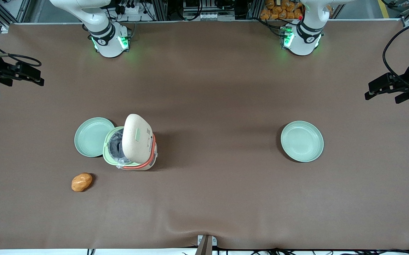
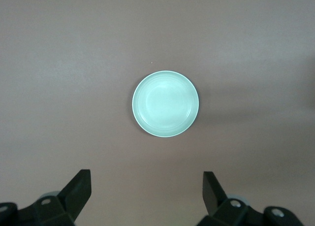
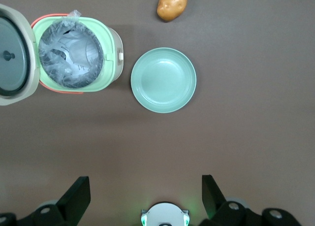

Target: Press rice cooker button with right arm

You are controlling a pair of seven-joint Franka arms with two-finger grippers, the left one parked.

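The rice cooker [image 1: 133, 156] stands on the brown table with its speckled beige lid [image 1: 138, 141] swung up and open. The pale green button [image 1: 137, 134] shows as a small patch on the lid's outer face. In the right wrist view the cooker [image 3: 74, 53] shows its green rim, its dark pot holding crumpled clear plastic, and the lid's grey underside [image 3: 12, 56]; the button is hidden there. My right gripper [image 1: 31, 76] hangs high toward the working arm's end of the table, well apart from the cooker. It is open and empty [image 3: 145, 184].
A pale green plate [image 1: 93, 137] lies just beside the cooker, also in the right wrist view [image 3: 163, 80]. A potato [image 1: 81, 182] lies nearer the front camera [image 3: 172, 4]. A second green plate [image 1: 302, 141] lies toward the parked arm's end [image 2: 165, 104].
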